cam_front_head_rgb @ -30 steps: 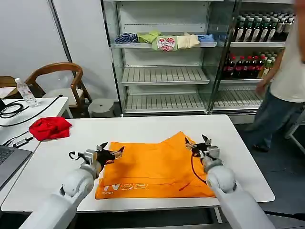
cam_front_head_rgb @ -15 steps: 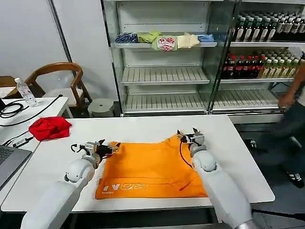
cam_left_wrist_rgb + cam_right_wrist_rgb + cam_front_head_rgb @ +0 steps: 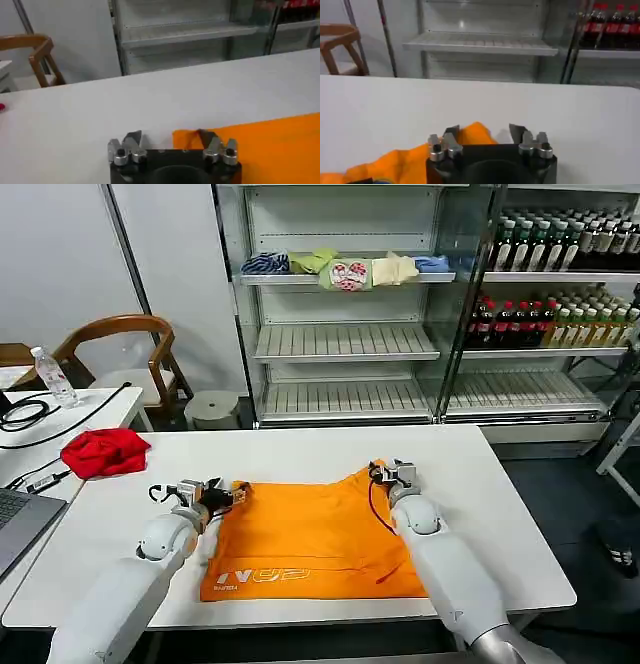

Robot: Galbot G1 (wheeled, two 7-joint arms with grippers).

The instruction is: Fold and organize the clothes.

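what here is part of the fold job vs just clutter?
Job: bright orange cotton T-shirt; left gripper open at its far left corner; right gripper open at its far right corner.
Clutter: crumpled red cloth; clear plastic water bottle; small folded shelf garments.

White lettering runs along the near hem of the bright orange cotton T-shirt spread on the white bench. It sits upside down from here and reads roughly like "NO2", though I can't be sure. Nothing else is legible, not even the bottle labels.
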